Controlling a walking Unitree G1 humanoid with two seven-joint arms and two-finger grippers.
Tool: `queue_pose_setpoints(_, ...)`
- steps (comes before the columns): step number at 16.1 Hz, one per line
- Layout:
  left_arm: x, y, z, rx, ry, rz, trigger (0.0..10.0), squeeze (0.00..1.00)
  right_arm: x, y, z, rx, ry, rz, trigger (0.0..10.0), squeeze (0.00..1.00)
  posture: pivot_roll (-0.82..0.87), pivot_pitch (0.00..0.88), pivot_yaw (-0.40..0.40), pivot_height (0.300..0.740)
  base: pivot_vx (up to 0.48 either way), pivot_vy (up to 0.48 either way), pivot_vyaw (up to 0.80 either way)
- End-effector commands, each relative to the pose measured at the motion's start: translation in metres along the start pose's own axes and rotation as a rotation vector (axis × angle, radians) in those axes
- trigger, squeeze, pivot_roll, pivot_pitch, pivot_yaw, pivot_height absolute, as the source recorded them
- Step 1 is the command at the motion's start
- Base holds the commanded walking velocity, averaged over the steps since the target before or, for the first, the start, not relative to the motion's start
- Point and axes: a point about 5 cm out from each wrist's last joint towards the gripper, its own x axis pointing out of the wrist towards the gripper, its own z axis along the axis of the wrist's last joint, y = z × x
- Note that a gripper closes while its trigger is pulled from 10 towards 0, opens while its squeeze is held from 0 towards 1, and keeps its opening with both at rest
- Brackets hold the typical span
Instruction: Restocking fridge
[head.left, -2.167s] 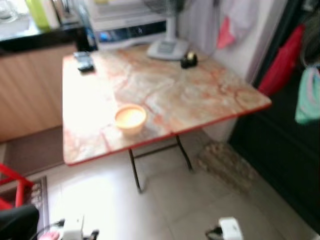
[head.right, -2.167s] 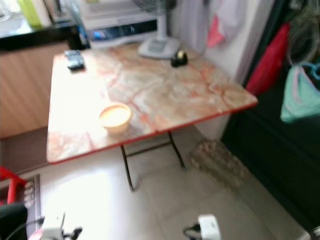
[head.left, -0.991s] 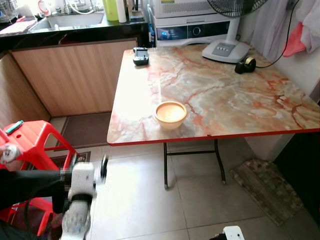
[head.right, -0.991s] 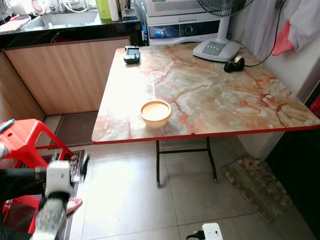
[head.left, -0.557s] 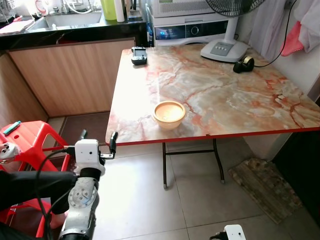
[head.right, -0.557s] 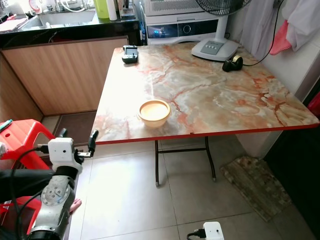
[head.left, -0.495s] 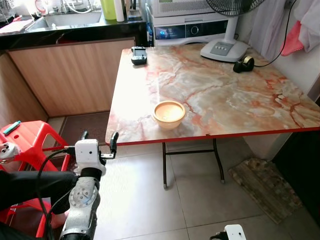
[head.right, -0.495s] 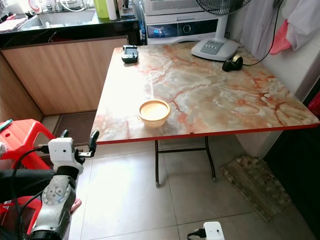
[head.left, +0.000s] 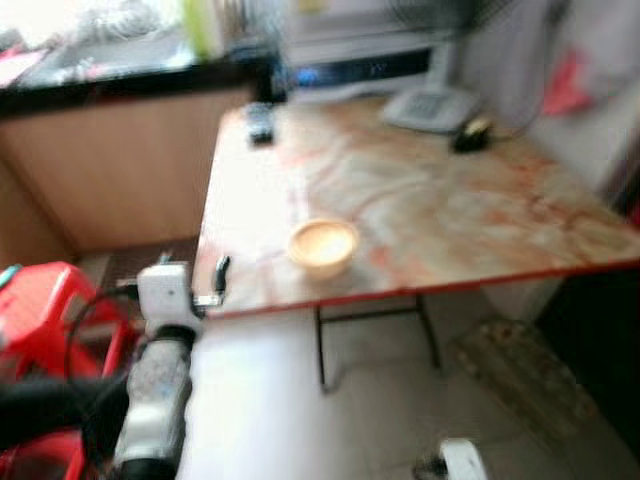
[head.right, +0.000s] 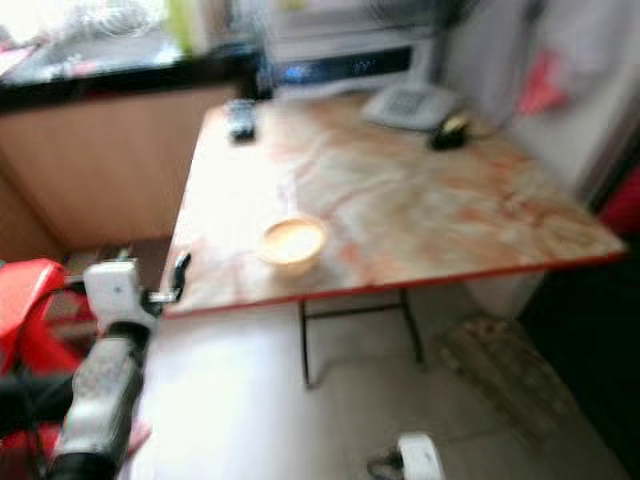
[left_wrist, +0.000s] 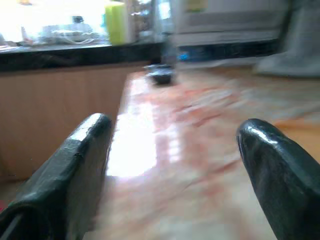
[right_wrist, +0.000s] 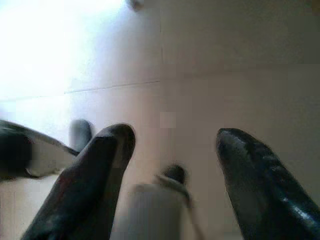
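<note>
A small cream bowl (head.left: 322, 245) with a plain orange-tan inside stands near the front edge of the marble-patterned table (head.left: 450, 220). My left gripper (head.left: 192, 274) is raised at the table's front left corner, level with the edge and left of the bowl. In the left wrist view the left gripper (left_wrist: 172, 165) is open, with the tabletop stretching out between its fingers (left_wrist: 75, 165). My right gripper (right_wrist: 170, 165) hangs low over the floor tiles, open and empty. Both eye views are blurred.
A red plastic stool (head.left: 40, 310) stands at my left by the wooden counter (head.left: 110, 170). On the table's far side are a fan base (head.left: 430, 105), a small black object (head.left: 468, 135) and a dark device (head.left: 260, 125). A mat (head.left: 510, 360) lies under the right side.
The left arm has risen from low at my left to the table's front left corner. The picture has turned blurred and shifted slightly, so the camera is moving. The bowl has not moved.
</note>
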Motion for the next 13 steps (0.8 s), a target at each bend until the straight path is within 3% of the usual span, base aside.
queue_pose_setpoints(1, -0.001, 0.011, 0.002, 0.022, 0.007, 0.019, 10.0, 0.0, 0.002, 0.004, 0.011, 0.004, -0.037, 0.005, 10.0, 0.0, 0.01, 0.0, 0.034, 0.74, 0.296, 0.0, 0.0)
queue_pose_setpoints(10, 0.0, 0.005, 0.001, 0.003, 0.038, -0.018, 10.0, 0.0, 0.003, 0.005, 0.013, -0.007, -0.038, 0.011, 10.0, 0.0, 0.01, 0.0, 0.032, 0.74, 0.299, 0.0, 0.0)
queue_pose_setpoints(12, -0.001, 0.004, -0.001, -0.01, 0.048, -0.019, 10.0, 0.0, 0.003, 0.005, 0.013, -0.008, -0.039, 0.012, 10.0, 0.0, 0.01, 0.0, 0.032, 0.74, 0.0, 0.0, 0.0)
queue_pose_setpoints(13, -0.003, 0.003, -0.008, -0.114, 0.092, 0.004, 10.0, 0.0, 0.003, 0.005, 0.013, -0.009, -0.038, 0.013, 10.0, 0.0, 0.01, 0.0, 0.032, 0.74, 0.0, 0.0, 0.0)
